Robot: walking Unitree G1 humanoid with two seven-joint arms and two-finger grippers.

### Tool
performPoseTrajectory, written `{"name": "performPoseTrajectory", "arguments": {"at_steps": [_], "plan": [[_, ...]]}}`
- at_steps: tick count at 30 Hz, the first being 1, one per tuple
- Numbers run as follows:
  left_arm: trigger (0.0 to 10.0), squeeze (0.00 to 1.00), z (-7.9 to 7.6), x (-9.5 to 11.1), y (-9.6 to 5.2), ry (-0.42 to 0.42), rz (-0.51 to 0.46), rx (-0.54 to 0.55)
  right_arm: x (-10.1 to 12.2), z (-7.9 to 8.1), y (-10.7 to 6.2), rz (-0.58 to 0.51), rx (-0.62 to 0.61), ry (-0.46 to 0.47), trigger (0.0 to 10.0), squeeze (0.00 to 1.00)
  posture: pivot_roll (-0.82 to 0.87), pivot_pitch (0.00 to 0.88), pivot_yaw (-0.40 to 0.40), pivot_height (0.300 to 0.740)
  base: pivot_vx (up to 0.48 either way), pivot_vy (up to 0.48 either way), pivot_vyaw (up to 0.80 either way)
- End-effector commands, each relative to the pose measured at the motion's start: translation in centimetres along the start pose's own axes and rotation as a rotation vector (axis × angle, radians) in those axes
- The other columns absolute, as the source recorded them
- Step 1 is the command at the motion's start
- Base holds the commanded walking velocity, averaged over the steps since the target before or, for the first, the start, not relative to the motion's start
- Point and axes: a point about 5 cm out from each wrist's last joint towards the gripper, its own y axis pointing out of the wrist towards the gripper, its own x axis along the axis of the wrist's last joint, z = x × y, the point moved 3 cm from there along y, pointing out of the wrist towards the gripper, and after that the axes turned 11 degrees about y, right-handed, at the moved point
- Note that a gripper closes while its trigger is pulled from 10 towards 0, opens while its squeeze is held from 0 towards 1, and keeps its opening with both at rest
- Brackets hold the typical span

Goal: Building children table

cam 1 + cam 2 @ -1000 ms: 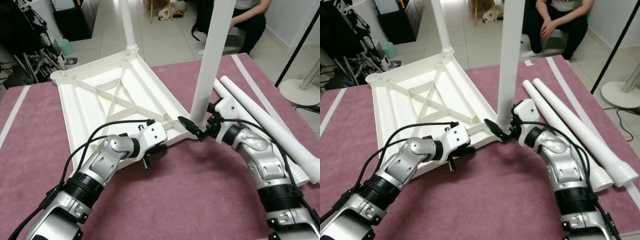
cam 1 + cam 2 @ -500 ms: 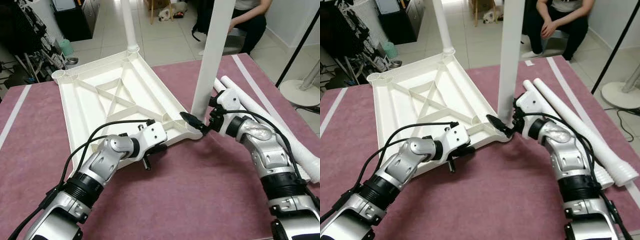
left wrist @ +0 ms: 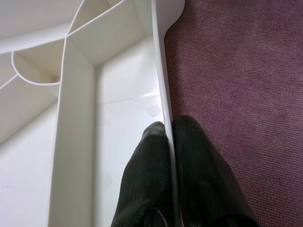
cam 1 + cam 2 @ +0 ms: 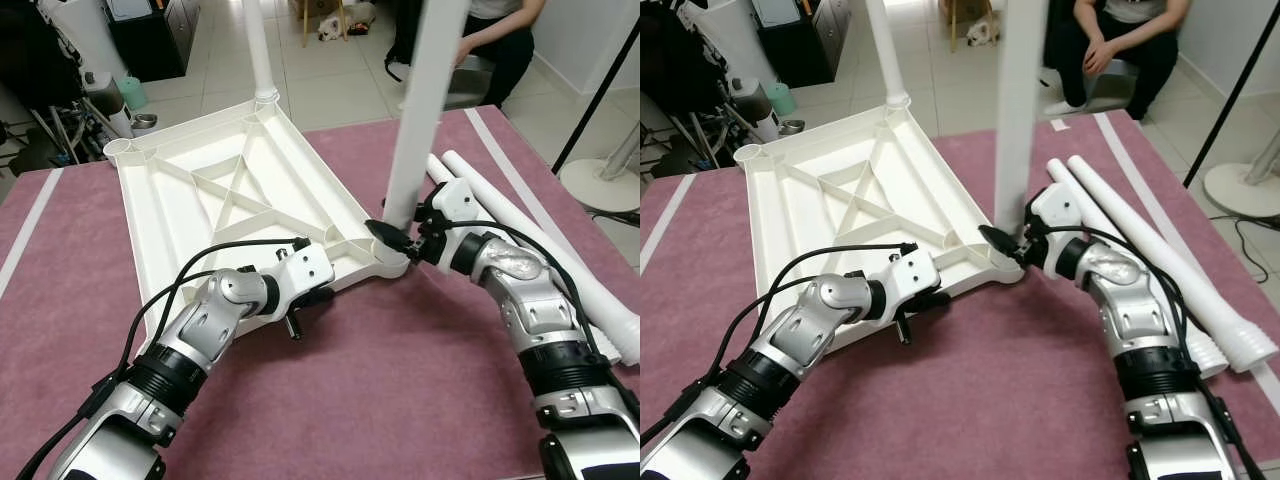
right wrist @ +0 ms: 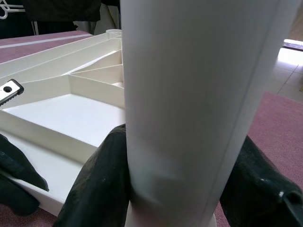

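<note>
Lying upside down on a maroon carpeted worktop [image 4: 380,400], a white plastic tabletop [image 4: 225,215] shows its ribbed underside, crossed by diagonal braces. The left hand [image 4: 300,305] pinches the tabletop's near rim, one black finger inside the wall and one outside, as the left wrist view shows. The right hand [image 4: 395,240] is closed around the base of a white leg [image 4: 420,110] that stands upright in the socket at the tabletop's near right corner; the right wrist view shows a black finger [image 5: 97,184] on either side of the tube. A second leg [image 4: 258,50] stands upright in the far corner socket. Two more white legs [image 4: 540,250] lie side by side on the carpet, just beside the right arm. Beyond the worktop, a person [image 4: 1120,40] in dark trousers sits on a low seat.
</note>
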Motion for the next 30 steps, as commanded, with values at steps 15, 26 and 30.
{"name": "performPoseTrajectory", "arguments": {"at_steps": [15, 26, 30], "plan": [[10.0, 0.00, 0.9, -0.4, -0.5, 0.028, 0.031, 0.076, -2.6, 0.6, 1.0, 0.029, -0.153, 0.043, 10.0, 0.00, -0.08, 0.002, 0.176, 0.740, 0.000, 0.000, 0.00], [10.0, 0.00, 0.9, -0.3, -0.4, 0.029, 0.028, 0.074, -5.2, 1.4, 1.7, 0.090, -0.293, 0.067, 10.0, 0.00, -0.08, 0.000, 0.176, 0.740, 0.000, 0.000, 0.00], [10.0, 0.00, 0.8, -0.3, -0.4, 0.028, 0.028, 0.075, -6.7, 1.2, 2.0, 0.152, -0.432, 0.044, 10.0, 0.00, -0.08, 0.000, 0.172, 0.740, 0.000, 0.000, 0.00]]}}
